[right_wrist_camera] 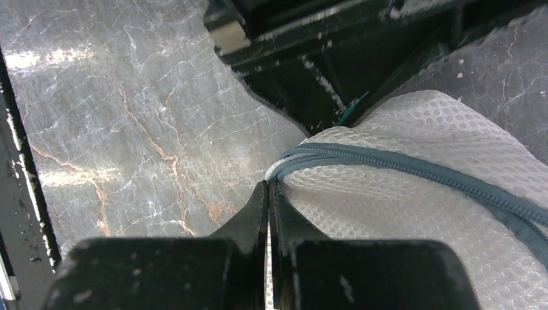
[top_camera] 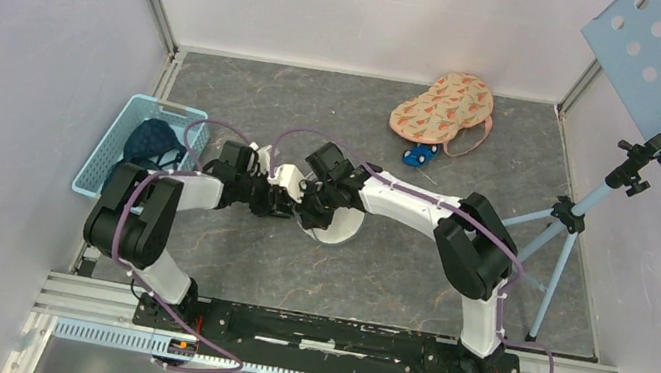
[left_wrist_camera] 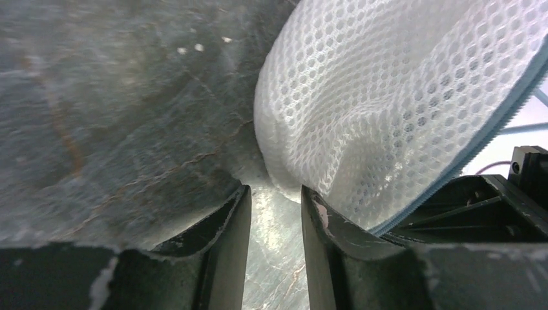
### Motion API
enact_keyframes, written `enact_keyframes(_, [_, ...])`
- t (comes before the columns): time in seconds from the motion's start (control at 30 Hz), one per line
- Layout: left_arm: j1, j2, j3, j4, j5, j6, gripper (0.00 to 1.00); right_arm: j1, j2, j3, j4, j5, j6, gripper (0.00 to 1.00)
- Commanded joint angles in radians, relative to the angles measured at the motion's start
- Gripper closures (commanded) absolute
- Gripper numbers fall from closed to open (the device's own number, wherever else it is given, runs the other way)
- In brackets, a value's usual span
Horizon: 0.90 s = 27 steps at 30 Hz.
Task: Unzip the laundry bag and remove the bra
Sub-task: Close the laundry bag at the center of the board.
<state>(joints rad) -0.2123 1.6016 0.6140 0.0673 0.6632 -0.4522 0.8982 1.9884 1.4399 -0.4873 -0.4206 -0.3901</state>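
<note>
**A:** Both arms are in tight over the laundry bag at mid-table. What has the right gripper got?

**B:** Its fingers are pressed flat together, no gap at all. The tips sit right at the end of the teal zip, where the tape curls round the bag's corner. The pull is hidden, so I can't tell whether it's pinched between them.

**A:** And the left gripper?

**B:** Parted a little, with bare table showing through the gap. The mesh bulges just beyond the tips and drapes over the one finger on the bag's side. Nothing is clamped that I can see.

**A:** So the zip isn't open?

**B:** In the right wrist view the teeth run closed away from the fingertips, but the two sides part near the right edge of the shot, so it's partly open. There's no sign of the bra through the mesh. I can't tell whether it's inside.

**A:** How do you play this step well?

**B:** My read is to anchor first. The left fingers need a proper bite on the mesh beside the zip's end, or the whole bag slides along with the pull. Then the right draws along the line of the tape, away from the left's tips. Keep it low and straight, with the tape taut between the two. Lift or yank sideways and soft mesh bunches into the slider.

**A:** Biggest risk?

**B:** Fingers closed on cloth rather than on the pull. Worth checking before hauling.
</note>
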Motion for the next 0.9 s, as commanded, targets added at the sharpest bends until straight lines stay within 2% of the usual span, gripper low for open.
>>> enact_keyframes(0.0, [0.036, -0.062, -0.016, -0.039, -0.079, -0.005, 0.57, -0.011, 0.009, -0.01, 0.068, -0.009, -0.001, 1.0])
enact_keyframes(0.13, [0.061, -0.099, -0.005, -0.058, -0.08, 0.001, 0.48, -0.013, -0.008, 0.035, 0.046, -0.032, -0.015, 0.98])
enact_keyframes(0.4, [0.113, -0.263, 0.0, -0.063, -0.024, 0.009, 0.22, -0.014, -0.106, 0.139, 0.005, 0.001, -0.09, 0.63])
enact_keyframes(0.47, [0.123, -0.325, 0.003, -0.102, -0.024, 0.033, 0.17, -0.014, -0.134, 0.156, -0.008, 0.009, -0.109, 0.57])
enact_keyframes(0.6, [0.129, -0.432, 0.055, -0.188, -0.043, 0.151, 0.12, -0.016, -0.202, 0.177, -0.044, 0.005, -0.139, 0.46])
enact_keyframes(0.73, [0.128, -0.467, 0.154, -0.295, -0.03, 0.266, 0.06, -0.033, -0.309, 0.159, -0.068, 0.014, -0.159, 0.32])
enact_keyframes(0.87, [0.097, -0.478, 0.262, -0.394, -0.023, 0.384, 0.04, -0.092, -0.424, 0.09, -0.066, 0.009, -0.133, 0.28])
